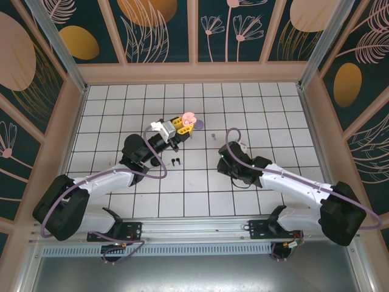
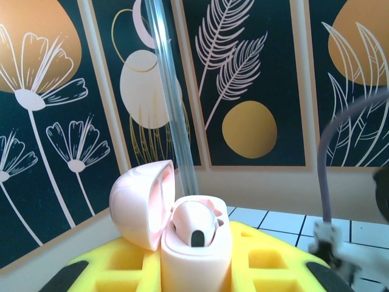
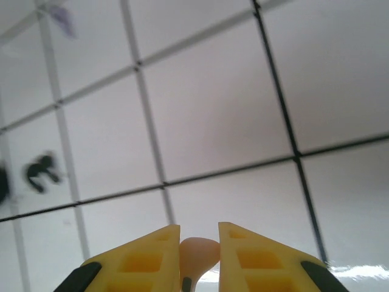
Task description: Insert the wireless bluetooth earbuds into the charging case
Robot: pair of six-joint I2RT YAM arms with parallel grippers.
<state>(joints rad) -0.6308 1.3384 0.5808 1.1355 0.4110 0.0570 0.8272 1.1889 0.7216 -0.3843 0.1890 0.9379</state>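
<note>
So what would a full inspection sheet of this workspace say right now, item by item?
Surface: white table with a black grid, looks clean.
Job's things: open pale pink charging case, one earbud seemingly seated inside; pale pink earbud; two black earbuds and one lilac earbud loose on the tiles; a lilac object beside the case, too small to identify.
Clutter: nothing seen.
Pincers: left pincer shut on the case; right pincer shut on the pink earbud, low over the tiles.
Cables: a purple cable loops along each arm.
Surroundings: dark floral wall panels in wooden frames.
</note>
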